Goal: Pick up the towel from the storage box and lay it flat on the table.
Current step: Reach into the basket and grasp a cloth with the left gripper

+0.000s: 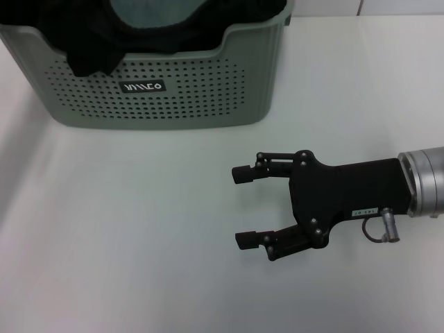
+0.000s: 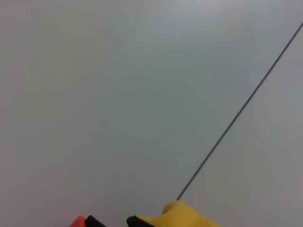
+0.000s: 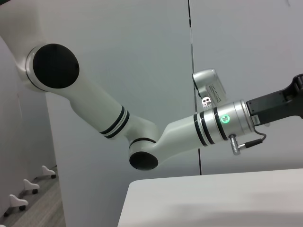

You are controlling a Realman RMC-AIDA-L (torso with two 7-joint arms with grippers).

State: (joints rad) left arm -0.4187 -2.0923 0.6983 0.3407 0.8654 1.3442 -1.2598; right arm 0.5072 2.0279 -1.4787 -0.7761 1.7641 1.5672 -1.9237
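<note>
The storage box (image 1: 159, 90) bears a small black label (image 1: 143, 87) with white lettering, unreadable. Inside lie a black cloth (image 1: 90, 41) and a teal cloth (image 1: 149, 14). The right gripper (image 1: 247, 208) hovers open over the table (image 1: 125, 229). A yellow towel (image 2: 182, 216) corner shows in the left wrist view.

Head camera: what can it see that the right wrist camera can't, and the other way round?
Only the head view shows the storage box, holding a black cloth and a teal cloth, and the right gripper, open above the table. Only the right wrist view shows the left arm against a grey wall, a green light on its wrist, and some floor. Both show the white table.
</note>
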